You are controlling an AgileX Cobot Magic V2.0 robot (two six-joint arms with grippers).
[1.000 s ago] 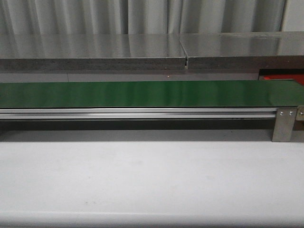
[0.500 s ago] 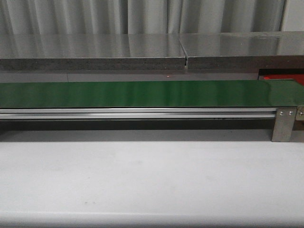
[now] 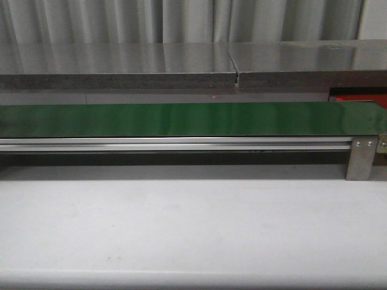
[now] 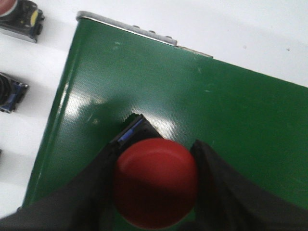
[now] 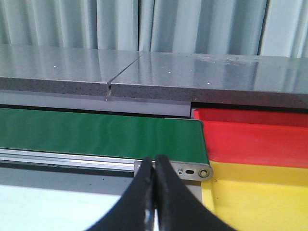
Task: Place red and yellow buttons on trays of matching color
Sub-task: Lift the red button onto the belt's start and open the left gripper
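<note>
In the left wrist view my left gripper [image 4: 153, 161] is shut on a red button [image 4: 156, 185], a round dark red cap on a black base, held over the green belt [image 4: 231, 120]. In the right wrist view my right gripper [image 5: 155, 166] is shut and empty, in front of the belt's end. The bright red tray [image 5: 255, 139] lies past that end, and a yellow tray [image 5: 262, 195] lies next to it, nearer me. The front view shows a corner of the red tray [image 3: 361, 98] and neither gripper. No yellow button shows clearly.
Two more small black-based pieces [image 4: 18, 18] [image 4: 9, 91] lie on the white table beside the belt's end. The long green belt [image 3: 181, 119] on its aluminium rail [image 3: 175, 144] crosses the front view. A grey ledge [image 3: 121, 66] runs behind it.
</note>
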